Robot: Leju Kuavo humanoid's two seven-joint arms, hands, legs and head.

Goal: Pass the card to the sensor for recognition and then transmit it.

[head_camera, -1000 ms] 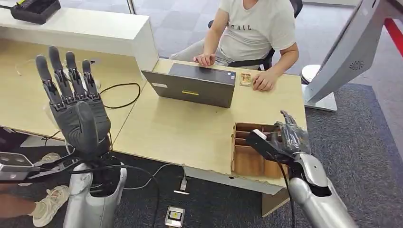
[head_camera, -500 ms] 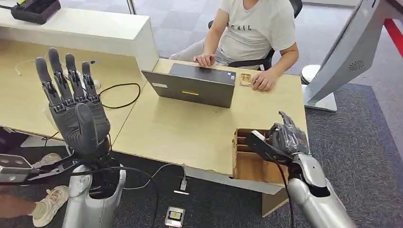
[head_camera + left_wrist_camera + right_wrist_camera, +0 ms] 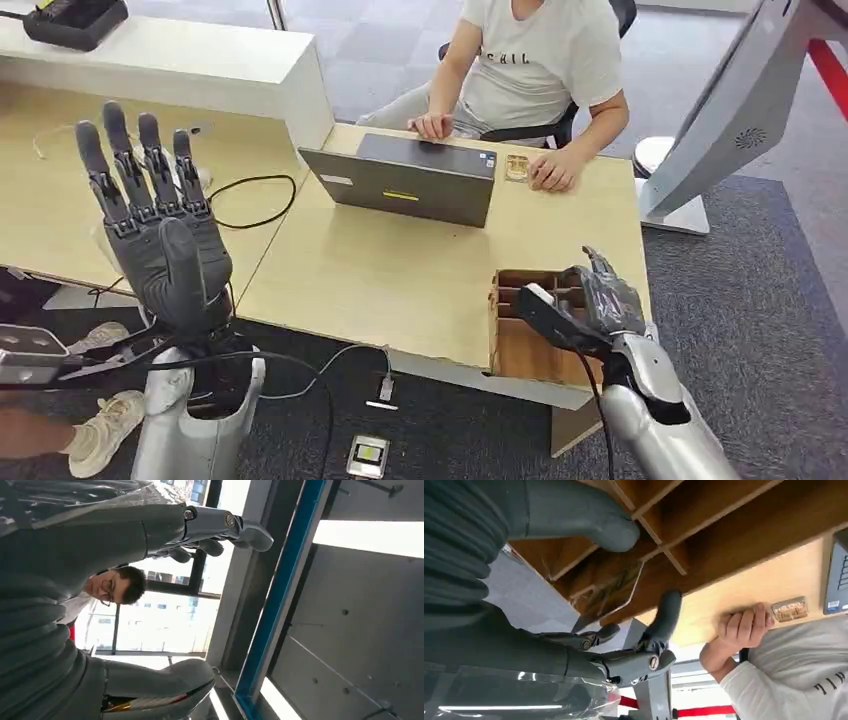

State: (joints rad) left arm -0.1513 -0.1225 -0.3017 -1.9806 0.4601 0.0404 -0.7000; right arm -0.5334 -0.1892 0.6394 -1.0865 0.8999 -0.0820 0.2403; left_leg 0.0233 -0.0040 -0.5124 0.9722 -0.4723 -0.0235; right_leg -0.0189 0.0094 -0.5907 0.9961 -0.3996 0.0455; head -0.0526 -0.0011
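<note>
Card (image 3: 616, 592) is a thin transparent piece that stands inside one compartment of the wooden box (image 3: 520, 335), as the right wrist view shows; its clear edge leans between the dividers. The right hand (image 3: 590, 300) is over this box at the near right corner of the tabletop (image 3: 400, 280). Its thumb (image 3: 589, 522) lies on one side of a divider and a dark finger (image 3: 664, 617) reaches toward the card from the other side, but I cannot tell if they already pinch the card or only come close to it. The left hand (image 3: 160, 225) is raised upright in front of the camera, palm facing the robot, fingers spread apart and holding nothing. A person (image 3: 535, 70) in a light shirt sits at the far side of the tabletop behind a grey laptop (image 3: 410, 180), one hand resting beside a small card holder (image 3: 516, 167). A black cable (image 3: 250, 195) lies on the neighbouring tabletop at the left.
</note>
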